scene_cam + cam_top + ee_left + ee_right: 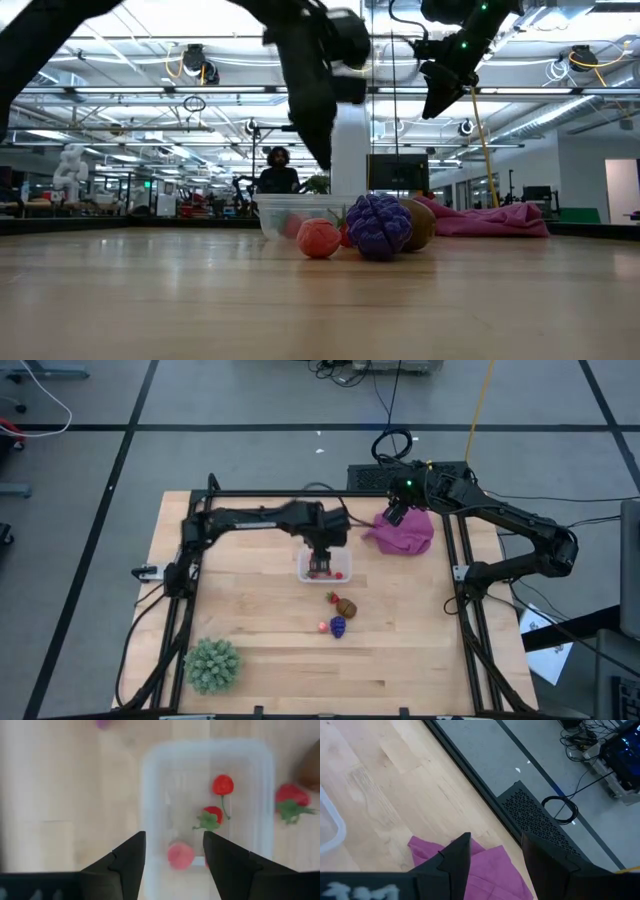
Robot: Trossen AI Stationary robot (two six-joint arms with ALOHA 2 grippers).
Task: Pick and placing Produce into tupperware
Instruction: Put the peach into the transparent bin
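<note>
Releasing is judged to be the step in hand: the left gripper (174,857) is seen directly above the tupperware (323,566), its fingers parted with nothing held between them, and a pale red piece (180,855) lies in the container just under the gap. Three more red pieces (223,785) are seen inside as well.

Nearest the table's front edge, the spiky green ball (212,664) is left aside. A little farther in, the remaining produce is gathered on the wood: a purple grape cluster (338,626), a small red piece (323,627) beside it, a brown round piece (346,607) and a strawberry (332,597), all near the container but outside it. One of these would need to be reached next, which calls for a lift clear of the container wall and a short move toward the group.

Farther back, the right gripper (495,857) is held over the magenta cloth (405,532), fingers apart and empty.

In the low view the container is largely hidden behind the fruit, and how many pieces it holds cannot be settled.
</note>
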